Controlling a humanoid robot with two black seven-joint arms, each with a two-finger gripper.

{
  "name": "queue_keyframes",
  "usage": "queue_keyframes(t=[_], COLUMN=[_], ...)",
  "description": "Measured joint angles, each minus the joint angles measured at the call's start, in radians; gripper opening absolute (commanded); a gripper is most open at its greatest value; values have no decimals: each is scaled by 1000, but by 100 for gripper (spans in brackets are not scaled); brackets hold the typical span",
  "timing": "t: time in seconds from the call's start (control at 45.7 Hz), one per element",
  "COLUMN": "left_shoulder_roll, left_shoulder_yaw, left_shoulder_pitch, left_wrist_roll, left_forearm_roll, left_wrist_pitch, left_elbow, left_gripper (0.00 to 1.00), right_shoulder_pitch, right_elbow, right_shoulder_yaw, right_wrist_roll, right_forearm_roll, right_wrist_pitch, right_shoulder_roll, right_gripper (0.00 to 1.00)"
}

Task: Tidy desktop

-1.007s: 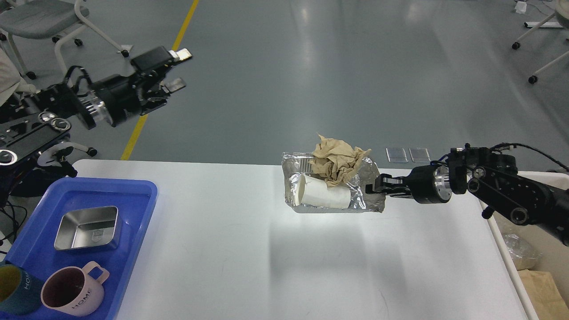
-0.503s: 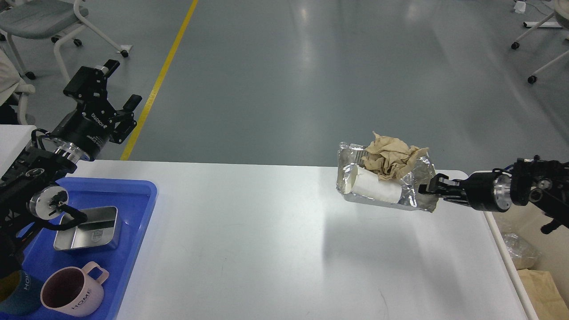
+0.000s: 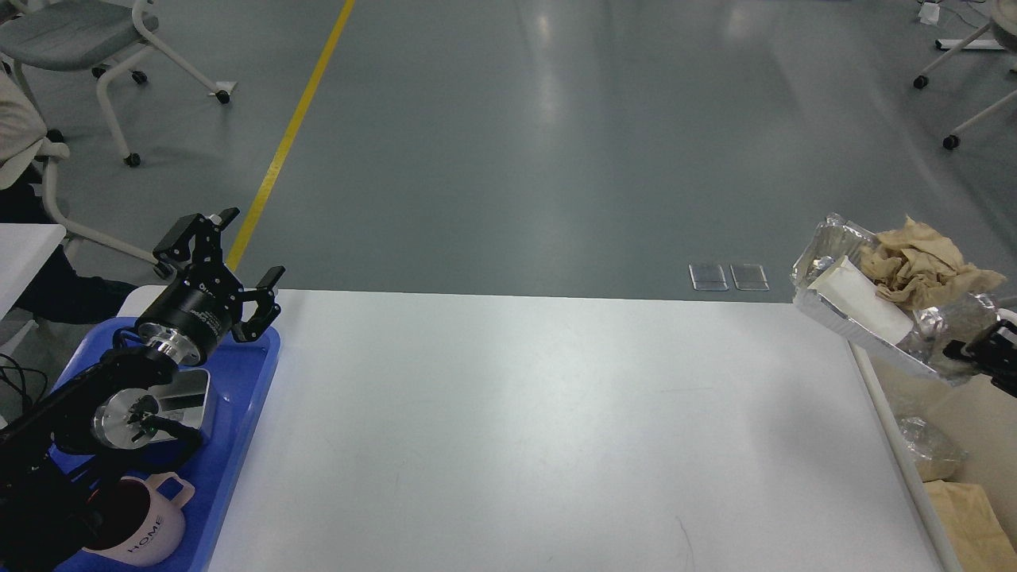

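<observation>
The white desktop [image 3: 516, 429] fills the lower middle of the head view. My right gripper [image 3: 965, 349] is at the far right edge, shut on the corner of a crumpled foil tray [image 3: 818, 248]. It holds the tray tilted in the air, past the desktop's right edge. In the foil tray lie a white paper cup [image 3: 862, 298] and a crumpled brown paper [image 3: 918, 258]. My left gripper [image 3: 242, 250] is open and empty, above the far corner of the blue tray [image 3: 254, 357].
The blue tray at the left holds a metal box [image 3: 191, 389] and a pink mug [image 3: 151, 524], partly hidden by my left arm. A beige bin [image 3: 977, 413] with plastic and paper waste stands beside the desktop's right edge, below the foil tray. A chair [image 3: 71, 32] stands far left.
My right gripper has carried the foil tray with cup and paper from over the desktop's middle to beyond its right edge. My left arm has dropped and come down over the blue tray.
</observation>
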Motion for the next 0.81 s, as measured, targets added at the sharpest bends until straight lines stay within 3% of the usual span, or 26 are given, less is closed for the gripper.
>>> queue_keyframes(t=[0.088,0.175,0.219,0.285,0.35,0.372,0.547,0.81], left_shoulder_roll=[-19,-37,-45,-55,-68,-74,-126,-129], left_shoulder_yaw=[-3,-8,-9,-9,-4,-4,-5,9], left_shoulder_pitch=[2,2,2,2,0,-1,-11,-18], left_wrist_roll=[15,16,16,12,6,5,6,15], left_forearm_roll=[-3,-3,-3,-1,3,3,7,15], left_wrist_pitch=[4,4,4,2,1,0,-2,1], left_elbow=[8,21,25,32,50,59,114,118], left_gripper=[96,96,96,96,96,96,96,96], right_shoulder_pitch=[-47,-92,-106,-126,-139,-142,-151,-141], right_elbow=[-29,-99,-137,-205,-273,-295,-408,-416], right_shoulder_yaw=[-2,-5,-7,-7,-6,-5,-2,8], right_wrist_roll=[0,-3,-4,-4,-5,-6,-8,-6], right_forearm_roll=[68,144,175,217,243,248,299,320], right_wrist_pitch=[-18,-44,-58,-75,-82,-83,-86,-92], right_shoulder_roll=[-11,-6,4,29,59,68,130,149], right_gripper=[0,6,13,40,95,100,100,100])
